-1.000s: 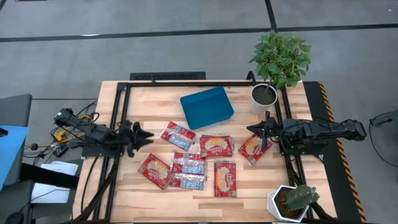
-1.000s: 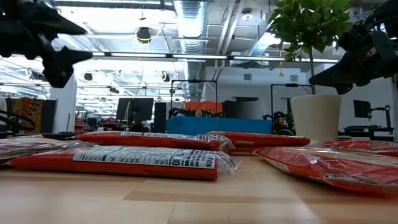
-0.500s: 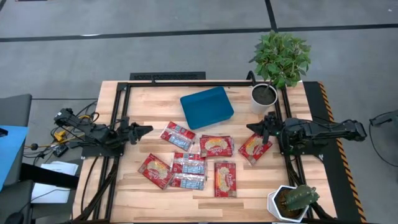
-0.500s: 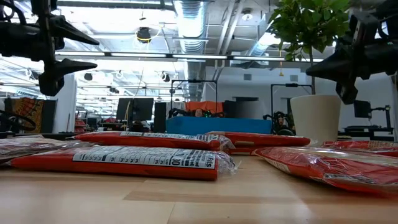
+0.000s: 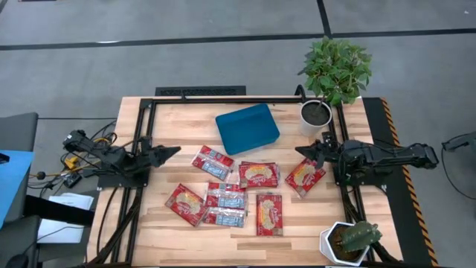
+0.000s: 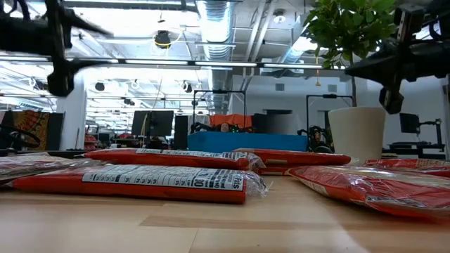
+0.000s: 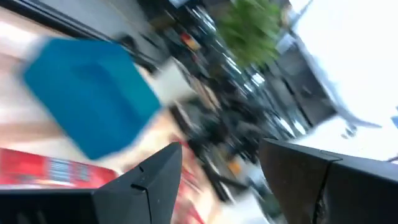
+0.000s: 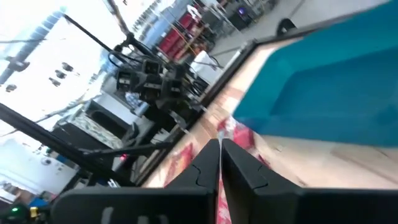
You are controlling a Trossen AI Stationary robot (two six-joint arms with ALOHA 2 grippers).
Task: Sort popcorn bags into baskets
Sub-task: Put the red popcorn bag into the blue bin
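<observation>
Several popcorn bags lie flat on the wooden table: red ones (image 5: pixel 258 174) (image 5: pixel 304 176) (image 5: pixel 185 203) (image 5: pixel 269 214) and silvery-blue ones (image 5: pixel 213 162) (image 5: pixel 225 196) (image 5: pixel 224 217). The teal basket (image 5: pixel 248 128) rests flat beyond them, with nothing in it. My left gripper (image 5: pixel 172 151) (image 7: pixel 221 152) hovers open, well above the table, left of the bags. My right gripper (image 5: pixel 301 151) (image 8: pixel 219 146) is shut and held high, just beyond the far end of the rightmost red bag. Neither touches anything.
A white pot with a leafy plant (image 5: pixel 316 113) stands at the far right next to the basket. A second white pot with a cactus (image 5: pixel 346 240) stands at the near right corner. Black frame rails (image 5: pixel 141 186) run along the table's left, right and far sides.
Both grippers have rolled about their wrists while staying above the table. My left gripper has moved a little toward the table's far side and risen slightly. The bags and the basket have stayed where they were.
</observation>
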